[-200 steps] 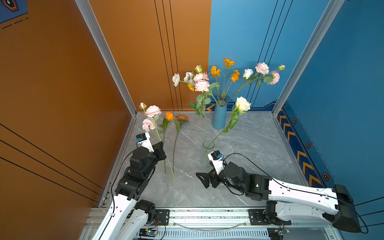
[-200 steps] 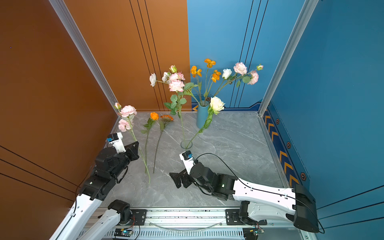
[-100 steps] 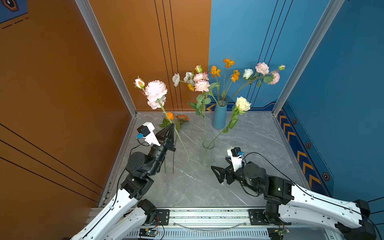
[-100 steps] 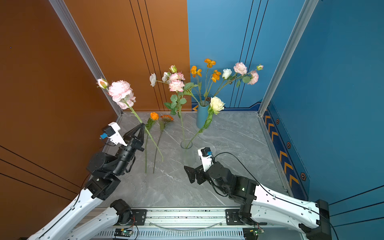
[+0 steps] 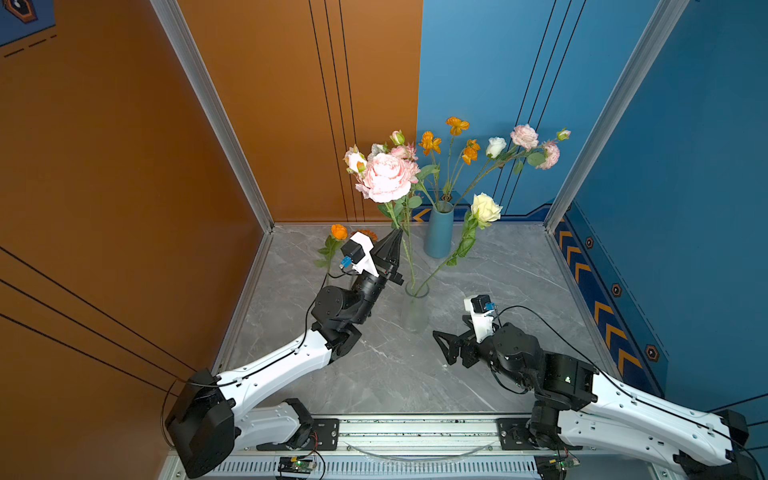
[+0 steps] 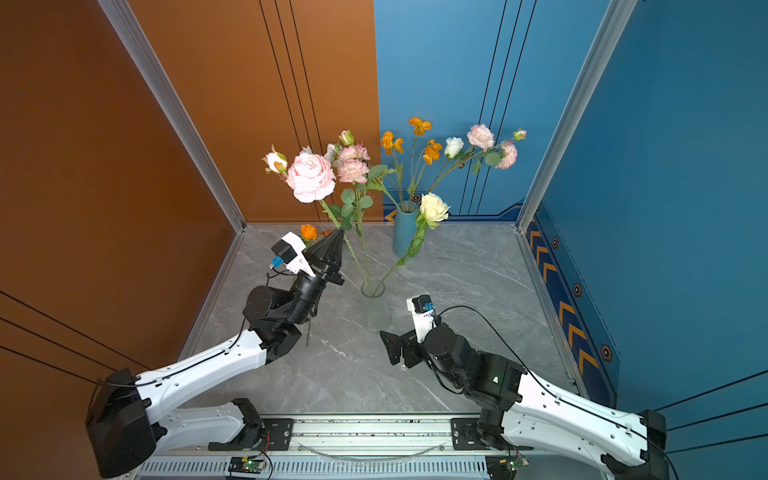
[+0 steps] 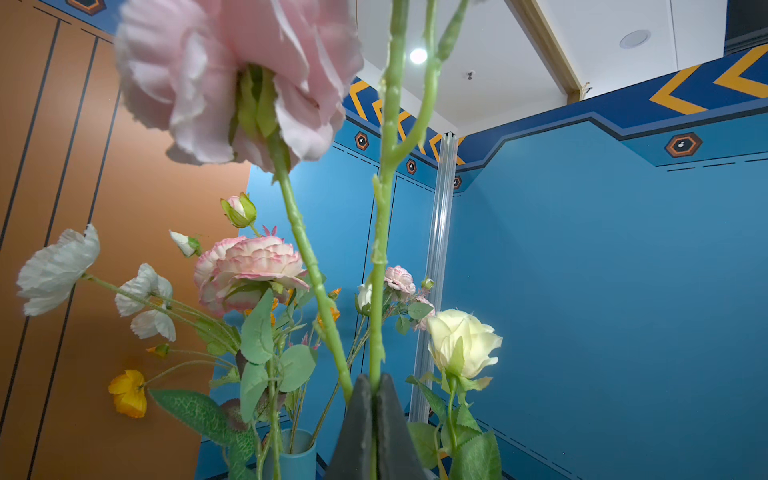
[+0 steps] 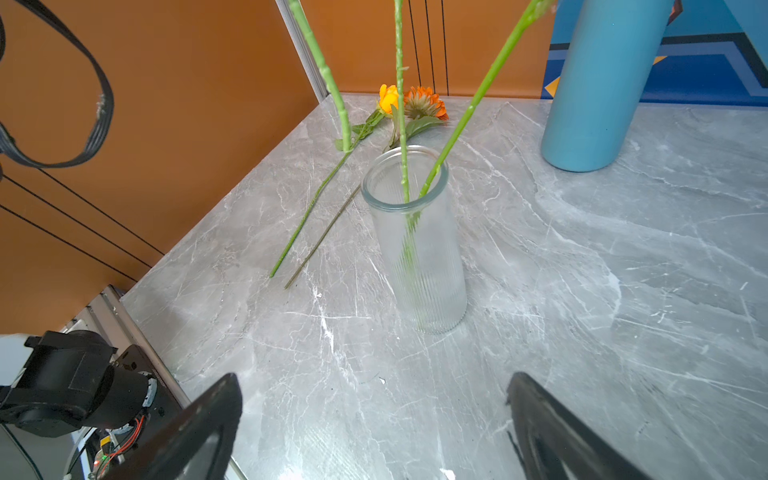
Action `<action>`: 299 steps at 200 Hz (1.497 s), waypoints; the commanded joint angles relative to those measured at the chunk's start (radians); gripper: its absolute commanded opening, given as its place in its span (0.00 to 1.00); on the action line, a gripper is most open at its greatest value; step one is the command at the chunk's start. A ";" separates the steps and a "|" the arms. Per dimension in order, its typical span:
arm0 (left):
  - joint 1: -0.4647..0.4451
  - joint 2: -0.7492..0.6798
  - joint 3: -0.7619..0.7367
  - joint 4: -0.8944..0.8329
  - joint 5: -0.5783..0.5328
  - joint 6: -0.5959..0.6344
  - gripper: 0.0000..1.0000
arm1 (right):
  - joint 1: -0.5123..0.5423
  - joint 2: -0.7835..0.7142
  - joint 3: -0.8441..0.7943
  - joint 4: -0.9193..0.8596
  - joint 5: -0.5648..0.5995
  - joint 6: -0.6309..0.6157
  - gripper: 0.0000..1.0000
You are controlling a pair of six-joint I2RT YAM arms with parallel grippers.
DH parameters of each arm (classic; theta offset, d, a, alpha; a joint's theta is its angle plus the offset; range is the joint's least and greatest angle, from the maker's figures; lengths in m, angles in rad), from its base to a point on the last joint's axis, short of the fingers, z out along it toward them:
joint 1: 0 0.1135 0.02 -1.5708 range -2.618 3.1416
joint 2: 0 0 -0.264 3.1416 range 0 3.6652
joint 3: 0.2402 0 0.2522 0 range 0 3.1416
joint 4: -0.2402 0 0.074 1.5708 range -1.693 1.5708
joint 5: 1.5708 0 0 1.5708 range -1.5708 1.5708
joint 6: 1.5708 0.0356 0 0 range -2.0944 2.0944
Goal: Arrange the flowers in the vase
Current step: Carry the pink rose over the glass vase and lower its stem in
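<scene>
My left gripper (image 5: 397,233) (image 6: 340,232) (image 7: 375,382) is shut on the green stem of a big pink flower (image 5: 386,176) (image 6: 311,176) (image 7: 237,79), held upright in the air. Its stem end (image 8: 343,124) hangs just outside the rim of the clear glass vase (image 5: 415,309) (image 6: 376,309) (image 8: 419,249). That vase holds a cream rose (image 5: 485,208) and a pink spray (image 6: 353,164). In front of it, well above the table, my right gripper (image 5: 444,348) (image 6: 388,347) (image 8: 374,386) stands open and empty. An orange rose (image 5: 338,231) (image 8: 388,97) and an orange daisy (image 8: 424,102) lie on the table.
A blue vase (image 5: 439,232) (image 6: 405,232) (image 8: 598,83) with orange, white and pink flowers stands at the back against the wall. Orange and blue walls close in the grey marble table (image 5: 498,282) on three sides. A metal rail (image 5: 415,428) runs along the front edge.
My left gripper has lifted the pink flower off the table and carried it up and right, next to the glass vase. The right arm has drawn back to the right, still open.
</scene>
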 commanded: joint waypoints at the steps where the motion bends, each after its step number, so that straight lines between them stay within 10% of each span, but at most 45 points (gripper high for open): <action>1: -0.017 0.041 0.024 0.180 -0.006 0.041 0.00 | -0.020 -0.014 0.020 -0.036 -0.024 -0.004 1.00; 299: -0.210 0.316 -0.249 0.290 -0.252 0.126 0.03 | -0.114 0.106 0.000 0.056 -0.173 0.006 1.00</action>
